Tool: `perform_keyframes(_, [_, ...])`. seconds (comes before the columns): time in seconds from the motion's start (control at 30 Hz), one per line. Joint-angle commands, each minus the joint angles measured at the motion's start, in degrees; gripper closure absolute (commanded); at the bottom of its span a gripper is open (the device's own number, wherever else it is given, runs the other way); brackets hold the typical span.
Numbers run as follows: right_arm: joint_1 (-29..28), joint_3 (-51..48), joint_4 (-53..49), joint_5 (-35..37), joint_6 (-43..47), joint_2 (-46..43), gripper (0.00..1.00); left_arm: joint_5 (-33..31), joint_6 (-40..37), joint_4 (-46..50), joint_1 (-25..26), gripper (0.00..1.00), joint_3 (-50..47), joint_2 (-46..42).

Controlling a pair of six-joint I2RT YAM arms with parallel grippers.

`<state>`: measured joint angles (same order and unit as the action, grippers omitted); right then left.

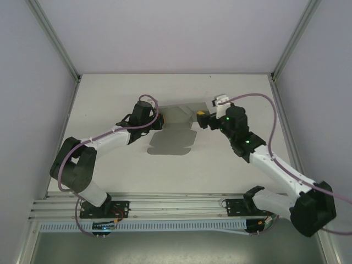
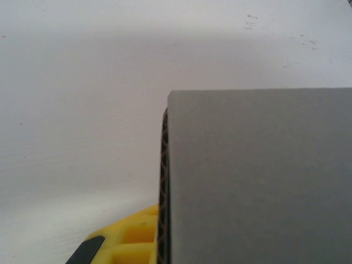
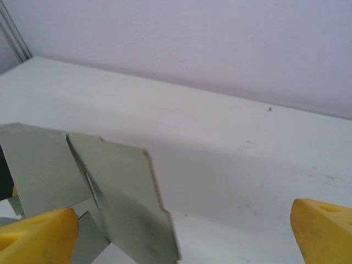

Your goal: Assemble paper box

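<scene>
The grey paper box lies mid-table, partly folded, its far panels raised between the two arms. My left gripper is at the box's left side. In the left wrist view a grey panel stands edge-on against a yellow finger; the other finger is hidden behind the panel, so the gripper looks shut on it. My right gripper is at the box's right side. Its yellow fingers stand wide apart, and a raised flap leans just inside the left finger, untouched by the right one.
The white table is walled in white on three sides, with aluminium posts at the back corners. A rail runs along the near edge by the arm bases.
</scene>
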<state>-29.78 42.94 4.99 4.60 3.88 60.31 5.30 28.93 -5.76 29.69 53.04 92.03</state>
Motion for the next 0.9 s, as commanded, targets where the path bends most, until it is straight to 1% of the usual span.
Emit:
perform_keyframes(0.0, [3.30, -1.21, -4.59, -7.59, -0.94, -2.80, 0.01, -0.73, -1.48, -0.02, 0.28, 1.00, 0.28, -1.14])
perform_keyframes(0.03, [4.39, -0.77, -5.48, -9.59, -0.93, -2.89, 0.01, -0.80, -1.53, 0.01, 0.28, 1.00, 0.19, -1.19])
perform_keyframes(0.07, [5.42, -0.37, -5.94, -9.62, -2.26, -2.76, 0.02, -0.82, -1.53, 0.11, 0.28, 1.00, 0.20, -1.28])
perform_keyframes(0.17, [9.37, 1.12, -8.72, -9.30, -4.60, -1.56, 0.05, -0.63, -1.76, 0.23, 0.28, 1.00, 0.14, -1.59])
perform_keyframes(0.2, [11.13, 1.78, -9.78, -7.53, -6.58, -0.85, 0.05, -0.44, -1.69, 0.14, 0.30, 1.00, 0.03, -1.75])
perform_keyframes(0.23, [12.97, 2.21, -10.49, -7.34, -7.99, -0.33, 0.05, -0.40, -1.83, 0.07, 0.32, 1.00, -0.08, -1.92])
perform_keyframes(0.3, [17.01, 1.92, -9.27, -11.45, -9.81, 0.64, 0.05, -0.45, -1.77, -0.12, 0.28, 1.00, -0.28, -2.16])
perform_keyframes(0.37, [19.15, 2.40, -8.82, -14.68, -10.38, 2.09, 0.05, -0.24, -2.01, -0.22, 0.28, 1.00, -0.20, -2.01])
perform_keyframes(0.47, [19.33, 4.20, -9.68, -15.45, -8.79, 4.92, 0.05, 0.36, -2.04, -0.11, 0.28, 1.00, 0.09, -1.63])
perform_keyframes(0.53, [19.32, 6.23, -11.55, -18.31, -7.85, 7.72, 0.05, 0.54, -1.81, -0.22, 0.28, 1.00, 0.16, -1.30])
perform_keyframes(0.6, [18.73, 8.16, -13.41, -22.61, -7.22, 10.23, 0.05, 0.41, -1.64, 0.08, 0.28, 1.00, 0.33, -0.97])
perform_keyframes(0.77, [14.18, 8.55, -13.70, -25.45, -5.53, 11.68, 0.06, -1.21, -0.49, 2.82, 0.28, 1.00, 2.34, 0.40])
perform_keyframes(0.87, [11.03, 8.18, -13.25, -28.92, -4.85, 11.93, 0.06, -0.70, -0.14, 3.30, 0.28, 1.00, 3.30, 1.35])
